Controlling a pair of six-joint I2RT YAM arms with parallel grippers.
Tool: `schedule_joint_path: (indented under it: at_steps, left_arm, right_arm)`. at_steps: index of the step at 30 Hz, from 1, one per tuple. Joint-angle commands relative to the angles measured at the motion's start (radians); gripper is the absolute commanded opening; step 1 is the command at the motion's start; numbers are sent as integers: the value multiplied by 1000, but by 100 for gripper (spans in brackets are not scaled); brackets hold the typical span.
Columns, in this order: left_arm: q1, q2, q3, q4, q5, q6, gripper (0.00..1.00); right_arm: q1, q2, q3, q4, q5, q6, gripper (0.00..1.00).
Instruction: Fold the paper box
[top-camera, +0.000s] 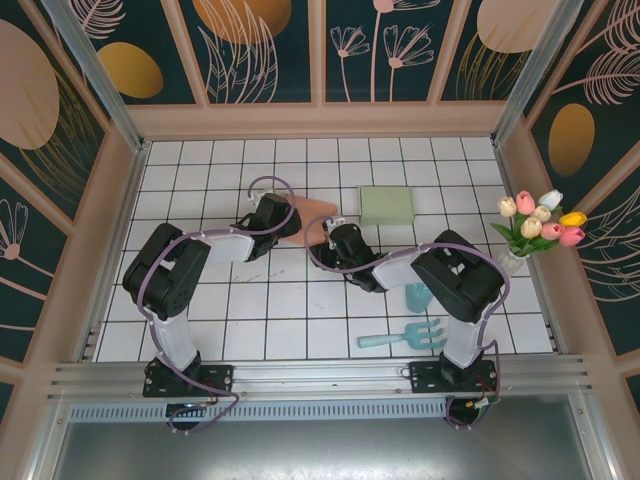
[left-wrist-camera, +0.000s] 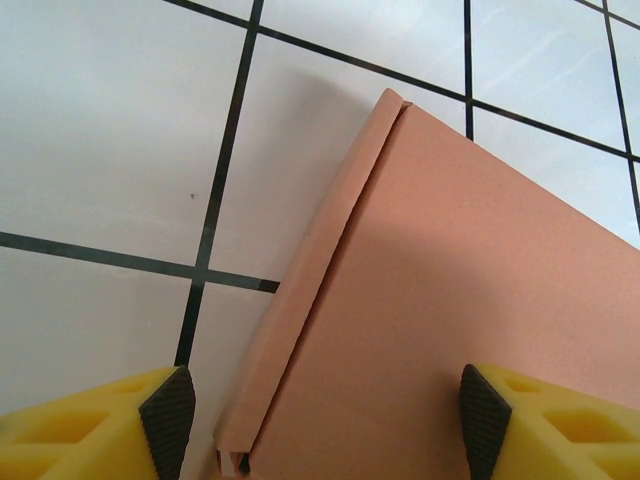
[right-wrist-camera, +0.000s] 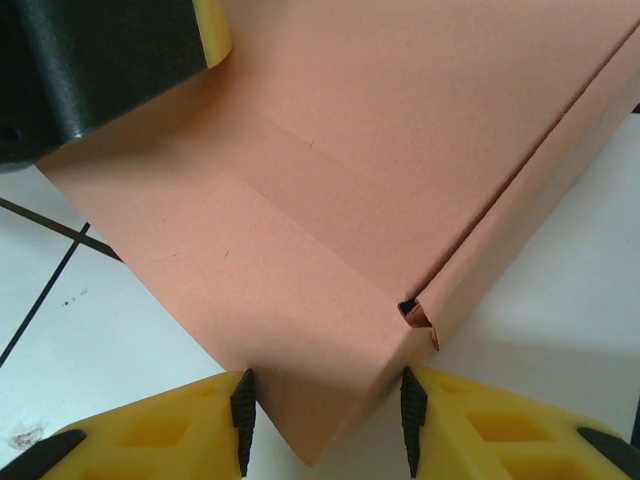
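The pink paper box (top-camera: 313, 210) lies flat on the white tiled table (top-camera: 200, 180), between my two grippers. My left gripper (top-camera: 289, 223) stands over the box's left side. In the left wrist view its jaws (left-wrist-camera: 325, 425) are open wide: they straddle a folded side flap (left-wrist-camera: 320, 270), the left pad (left-wrist-camera: 166, 420) over bare tile and the right pad (left-wrist-camera: 484, 420) above the pink panel (left-wrist-camera: 470, 280). My right gripper (top-camera: 331, 233) is at the box's near right corner. Its pads (right-wrist-camera: 243, 420) press both sides of that corner (right-wrist-camera: 320, 400), so the gripper (right-wrist-camera: 325, 425) is shut on it.
A pale green box (top-camera: 387, 205) lies behind and to the right. A teal trowel (top-camera: 418, 297) and a teal hand rake (top-camera: 405, 337) lie at the front right. A vase of tulips (top-camera: 540, 225) stands by the right wall. The left gripper's black body (right-wrist-camera: 90, 60) is close to my right wrist.
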Motion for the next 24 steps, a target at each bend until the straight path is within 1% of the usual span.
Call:
schedule_joint_path:
  at_steps: [1,11,15,16,18,21,24]
  left_arm:
    - [-3,62,-38,-131,10,31,71]
    - [-4,84,-41,-124,9,27,70]
    - [-3,86,-44,-107,60,15,70]
    - [-3,83,-44,-101,71,9,68]
    - [-4,76,-42,-100,79,3,68]
    - [-3,71,-32,-116,67,-1,71]
    - [-3,69,-34,-114,78,-16,73]
  right_arm:
    - [-32,33,-12,53,65,-21,44]
    - [-85,41,-53,137,39,-22,44]
    - [-87,35,-57,152,12,-17,44]
    - [-87,31,-55,153,3,-14,44]
    - [-87,23,-49,149,-16,-5,45]
    - [-87,-1,-43,133,-45,14,48]
    - [-87,-36,-52,138,-75,35,48]
